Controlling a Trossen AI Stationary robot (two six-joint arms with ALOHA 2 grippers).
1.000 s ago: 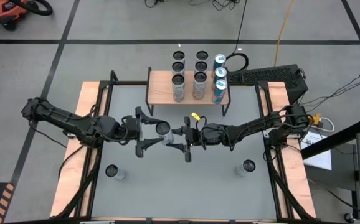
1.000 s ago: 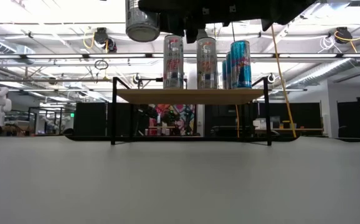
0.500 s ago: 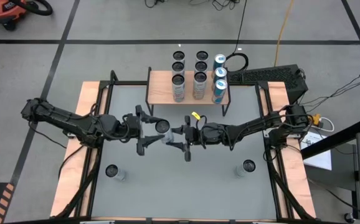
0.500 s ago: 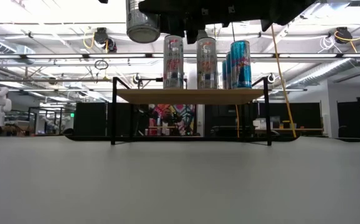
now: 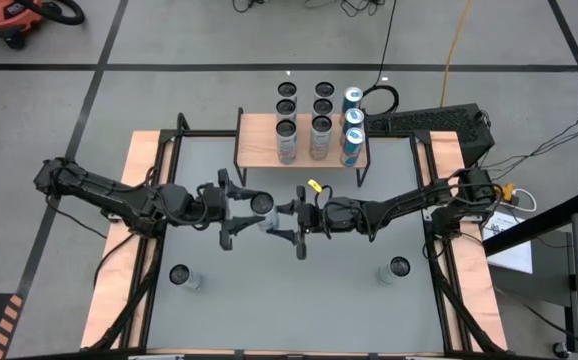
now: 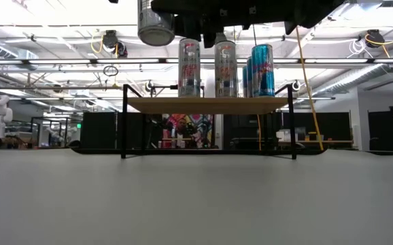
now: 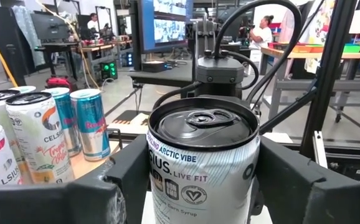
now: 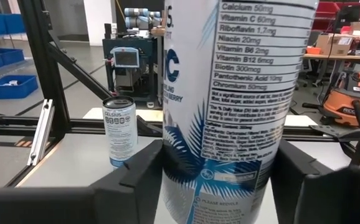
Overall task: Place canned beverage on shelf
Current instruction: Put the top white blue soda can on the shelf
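The task is partly done. On the shelf (image 5: 259, 140), at 12 o'clock on the desk (image 5: 289, 300), I count nine cans upright in three rows: six silver cans (image 5: 286, 130) and three blue cans (image 5: 350, 137). The left part of the shelf plank is bare, so there seems to be place for more.

One more can (image 5: 262, 205) is lifted above the middle of the desk, upright, well apart from the shelf and about level with the cans on it. It stands between the left tool (image 5: 251, 212), which comes from 9 o'clock, and the right tool (image 5: 281, 220), which comes from 3 o'clock. Both tools are around this can. I cannot tell which one is really clamped on it; it looks like a passing from one arm to the other.

What is left, I think: one tool lets go, the other brings the can to the shelf. Two spare cans wait on the desk, one (image 5: 179, 275) at 7 o'clock and one (image 5: 398, 268) at 5 o'clock. In all, twelve cans, one shelf, two tools.
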